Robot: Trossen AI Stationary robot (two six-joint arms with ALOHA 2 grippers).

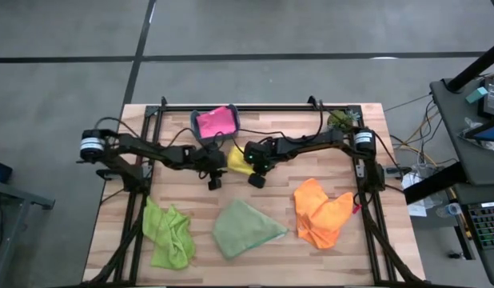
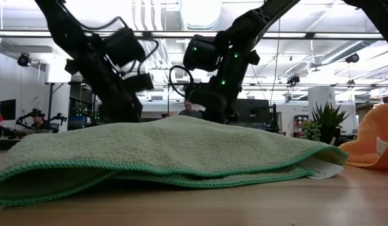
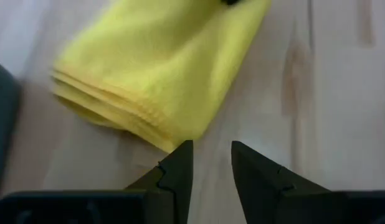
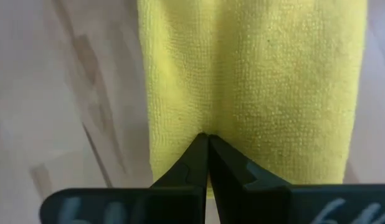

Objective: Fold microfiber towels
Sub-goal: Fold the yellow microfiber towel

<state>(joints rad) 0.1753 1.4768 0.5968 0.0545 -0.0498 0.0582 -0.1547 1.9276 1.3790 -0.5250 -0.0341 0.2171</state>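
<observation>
Folded yellow microfiber towel (image 1: 237,158), mid-table toward the far edge: right gripper (image 4: 208,142) pinched shut on its fold, left gripper (image 3: 211,155) part-open just beside, empty; best carried level to keep layers aligned.

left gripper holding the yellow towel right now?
No. In the left wrist view the left gripper has its fingers apart over bare wood, with the folded yellow towel lying just ahead, untouched.

Nubbly matt yellow cloth (image 4: 255,81), smooth pale wood table (image 4: 68,93)
</observation>
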